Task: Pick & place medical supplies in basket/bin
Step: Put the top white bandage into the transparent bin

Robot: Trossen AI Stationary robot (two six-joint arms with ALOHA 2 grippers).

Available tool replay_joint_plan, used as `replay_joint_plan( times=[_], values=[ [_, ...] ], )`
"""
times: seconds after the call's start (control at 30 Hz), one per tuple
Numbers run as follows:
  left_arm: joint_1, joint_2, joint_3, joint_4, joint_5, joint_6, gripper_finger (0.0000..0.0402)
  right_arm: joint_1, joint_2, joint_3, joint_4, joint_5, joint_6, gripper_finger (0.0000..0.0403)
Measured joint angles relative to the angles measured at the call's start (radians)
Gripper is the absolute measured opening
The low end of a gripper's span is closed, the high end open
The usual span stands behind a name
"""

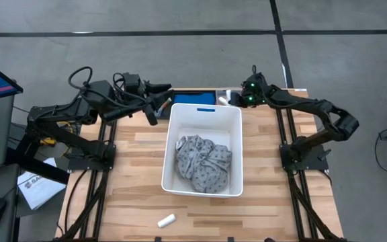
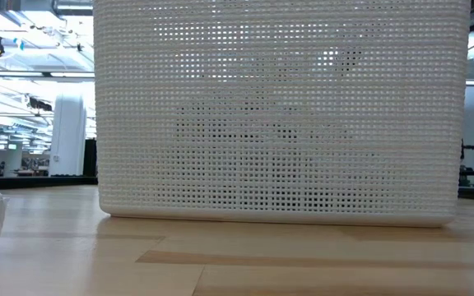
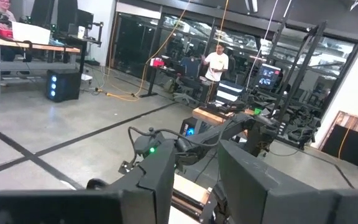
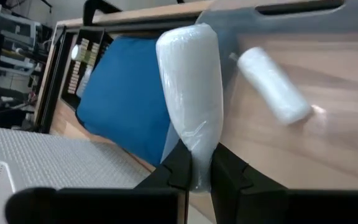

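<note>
White basket holding grey speckled fabric, right tool pinching a white roll, left tool parted, empty.

Wooden table, blue pad, 2 distant people.

Bin: mid-table, top open, grey fabric heaped on its floor. Table: bare boards either side of bin; one white roll near front edge. Both arms crowd bin's far end.
</note>
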Motion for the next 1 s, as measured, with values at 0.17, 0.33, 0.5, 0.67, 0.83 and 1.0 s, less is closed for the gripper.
replay_joint_plan(
  times=[0.17, 0.33, 0.5, 0.67, 0.83, 1.0],
  values=[
    [0.0, 0.0, 0.0, -0.01, 0.0, -0.001, 0.0115, 0.04, 0.045, 0.037, 0.007, 0.03, 0.017, 0.0029],
    [0.0, 0.0, 0.0, -0.01, 0.001, -0.001, 0.0115, 0.041, 0.084, 0.073, -0.002, 0.059, 0.028, 0.0029],
    [-0.014, 0.0, 0.0, -0.01, 0.001, -0.002, 0.0115, -0.001, 0.113, 0.075, -0.041, 0.074, 0.024, 0.0028],
    [-0.019, 0.0, 0.0, -0.01, 0.004, -0.002, 0.0115, -0.013, 0.113, 0.075, -0.085, 0.051, 0.001, 0.0028],
    [-0.019, 0.0, 0.0, -0.007, 0.003, -0.002, 0.0115, -0.012, 0.113, 0.075, -0.126, 0.038, -0.018, 0.0028],
    [-0.019, 0.0, 0.0, -0.004, -0.001, -0.002, 0.0115, -0.016, 0.113, 0.075, -0.146, 0.035, -0.023, 0.0049]
  ],
)
